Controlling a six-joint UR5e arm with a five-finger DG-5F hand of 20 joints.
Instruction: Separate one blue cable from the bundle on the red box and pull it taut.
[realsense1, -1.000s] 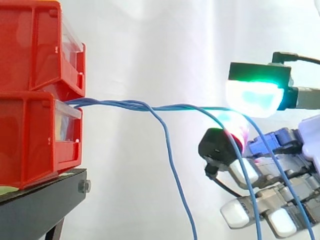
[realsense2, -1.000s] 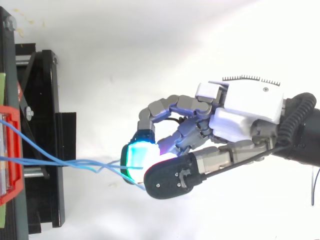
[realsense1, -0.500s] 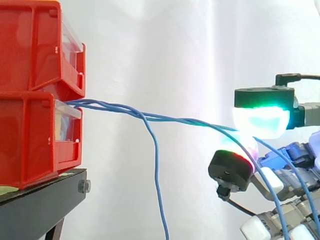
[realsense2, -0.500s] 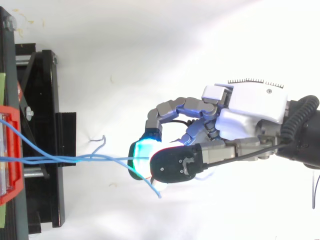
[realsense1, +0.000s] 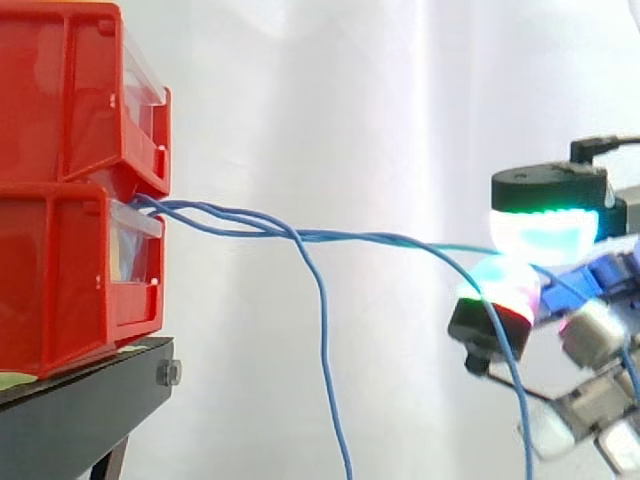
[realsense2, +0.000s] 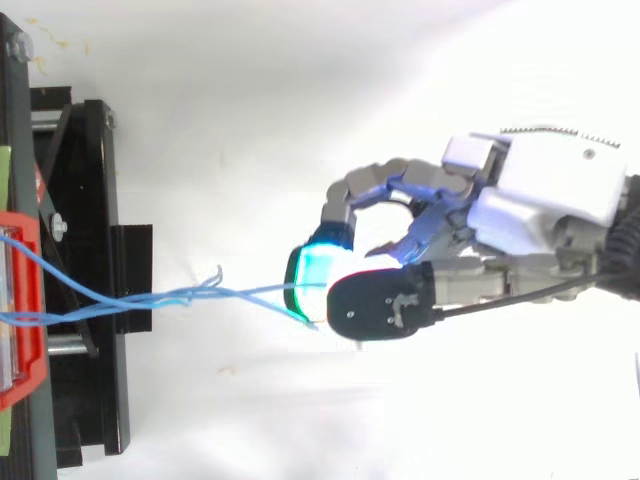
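Side view: we see the grey multi-fingered robot hand pinching one thin blue cable, which runs away from it to the stacked red plastic box. Top view: the cable looks nearly straight, so we judge the pull is in progress. Next, draw away from the box.

The bins on the stand wall off the left. From them the cables cross the gap level. One cable runs on to the hand, pinched between its pads, and bars any straight drop through. Two strands hang down mid-gap. Above the line, and to either side of it in the top view, the room is open.
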